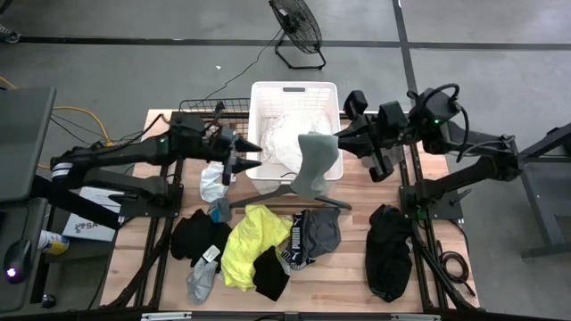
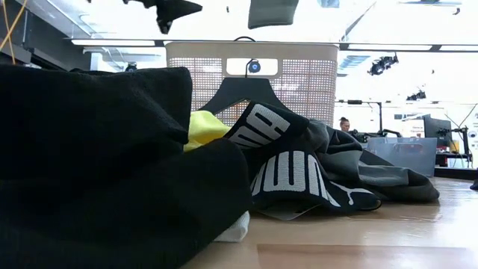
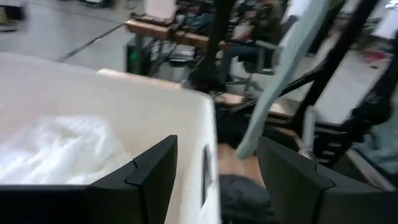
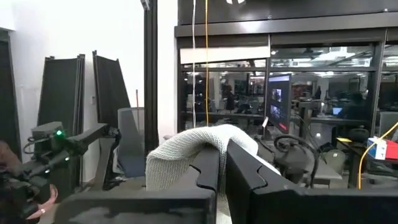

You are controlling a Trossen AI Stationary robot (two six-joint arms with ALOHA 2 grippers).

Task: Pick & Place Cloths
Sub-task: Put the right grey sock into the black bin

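The white slatted basket [image 1: 264, 96] stands at the table's far middle with a white lacy cloth [image 1: 284, 134] inside. My right gripper [image 1: 338, 141] is shut on a grey knit cloth [image 1: 317, 166], held high by the basket's right rim. My left gripper [image 1: 257, 156] hovers open at the basket's left rim, its fingers [image 3: 153, 176] empty. More cloths lie on the near table: a neon yellow one [image 1: 246, 242], black ones [image 1: 200, 235] [image 1: 389, 251], a grey-and-black printed one [image 1: 317, 234], and small pale ones [image 1: 211, 182] [image 1: 202, 282]. My right gripper pinches the grey cloth's upper end [image 4: 186, 155] between its two shut fingers, and the fabric bunches over their tops. The fingers come roughly level from the table's right. The cloth hangs slack below them, its lower edge [image 2: 272, 21] clear above the basket's rim.
A dark clothes hanger [image 1: 287, 194] stands upright just in front of the basket, behind the printed cloth. A wire rack [image 1: 214, 109] stands left of the basket. Bare wood shows at the table's near right [image 2: 388, 239]. A person sits in the room behind [image 2: 344, 124].
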